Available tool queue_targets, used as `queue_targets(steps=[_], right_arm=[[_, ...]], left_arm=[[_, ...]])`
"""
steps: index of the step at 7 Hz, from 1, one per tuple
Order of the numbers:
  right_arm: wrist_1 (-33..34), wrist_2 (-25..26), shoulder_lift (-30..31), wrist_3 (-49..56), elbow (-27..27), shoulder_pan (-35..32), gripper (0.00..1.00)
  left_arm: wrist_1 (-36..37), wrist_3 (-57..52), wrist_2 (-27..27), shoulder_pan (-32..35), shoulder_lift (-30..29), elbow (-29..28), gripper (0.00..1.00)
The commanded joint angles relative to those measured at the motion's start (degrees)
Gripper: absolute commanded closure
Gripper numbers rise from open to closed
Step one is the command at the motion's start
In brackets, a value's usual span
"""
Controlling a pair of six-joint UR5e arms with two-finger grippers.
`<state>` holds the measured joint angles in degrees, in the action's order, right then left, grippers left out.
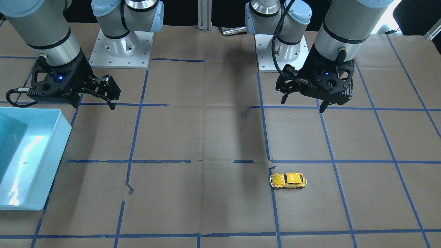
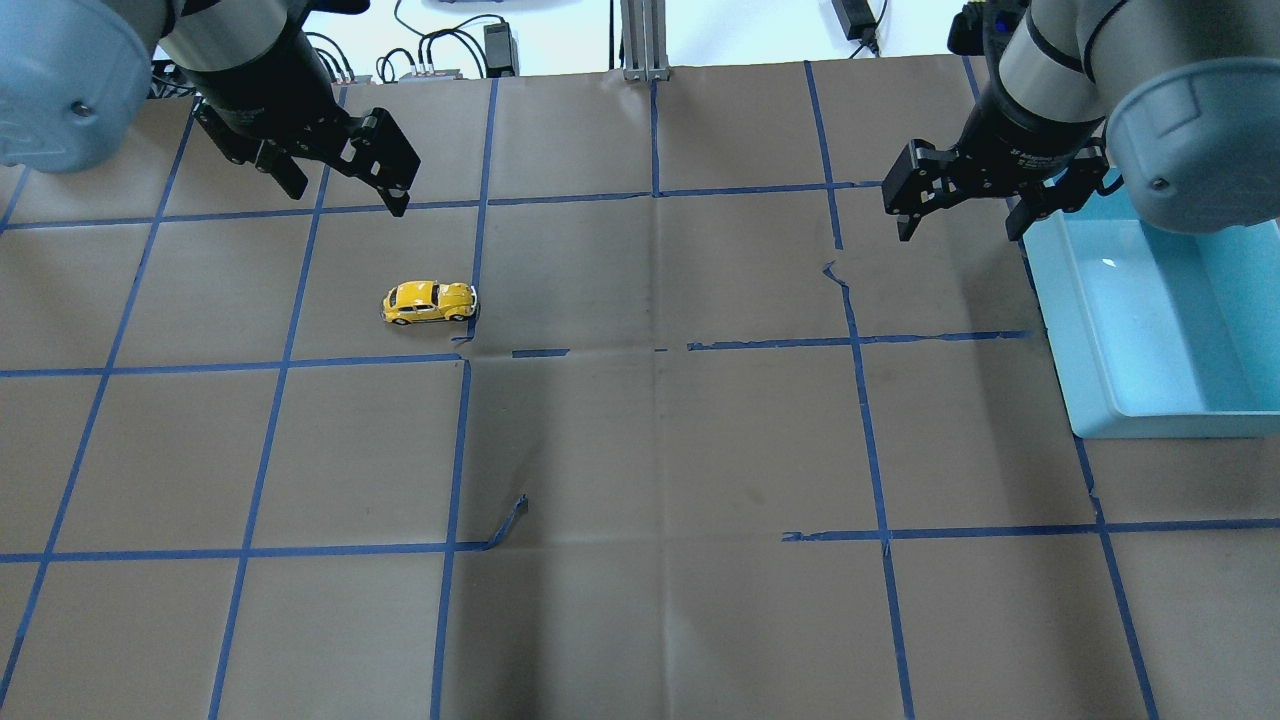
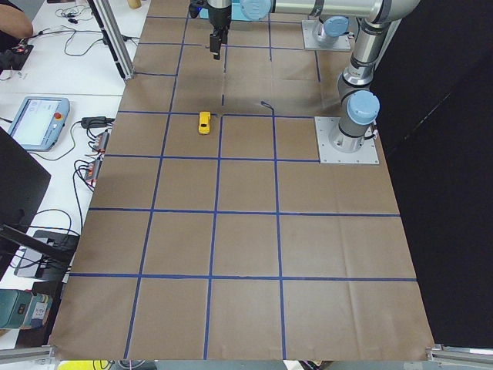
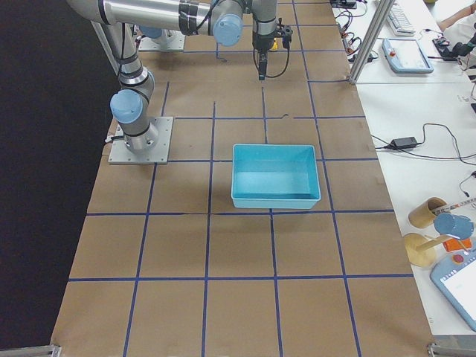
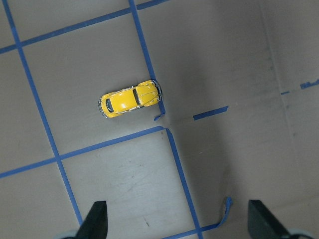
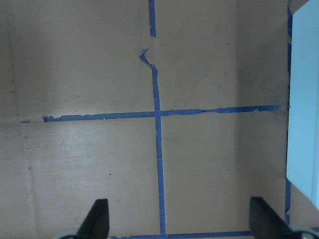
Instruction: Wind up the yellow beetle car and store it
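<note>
Beetle car (image 2: pixel 430 302): upright on the table's left half, long axis parallel to the robot-side edge. Left gripper (image 2: pixel 348 195): the nearer one, raised, fingers apart, empty. Right gripper (image 2: pixel 960 225): fingers apart, empty, beside bin (image 2: pixel 1090 400) at the right edge. Left wrist view shows the car ahead of the fingers (image 5: pixel 97 221), offset from their gap; overhead adds the bin.

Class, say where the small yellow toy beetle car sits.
Overhead view, left half: the yellow beetle car stands beside a blue tape line, nearest the left gripper.
</note>
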<state>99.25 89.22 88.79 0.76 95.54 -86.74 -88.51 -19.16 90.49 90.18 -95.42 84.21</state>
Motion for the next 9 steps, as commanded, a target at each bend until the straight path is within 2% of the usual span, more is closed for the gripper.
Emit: queue_targets(steps=[1,2,4,6,8,9], right_arm=[[-0.02,-0.01,-0.1,0.03,0.0,0.08,0.0],[0.07,-0.1,-0.36,0.12,-0.53,0.17,0.0],[0.24,-0.1,-0.37,0.03,-0.71,0.08,0.0],[0.07,-0.1,-0.37,0.03,-0.53,0.0,0.0],[0.33,-0.19,-0.46,-0.06,-0.53,0.0,0.0],[0.33,-0.19,-0.37,-0.06,-0.27,0.0,0.0]], left_arm=[[0.0,-17.06,0.38,-0.09,-1.34,-0.01,0.01],[2.0,-24.18,0.38,-0.09,-3.09,0.17,0.01],[7.96,-31.75,-0.23,0.0,-9.13,0.52,0.0],[10.53,-50.51,0.38,-0.26,-14.06,0.69,0.0],[12.65,-68.38,-0.05,-4.28,-18.64,0.69,0.01],[15.96,-75.42,0.38,-4.74,-19.79,1.3,0.01]])
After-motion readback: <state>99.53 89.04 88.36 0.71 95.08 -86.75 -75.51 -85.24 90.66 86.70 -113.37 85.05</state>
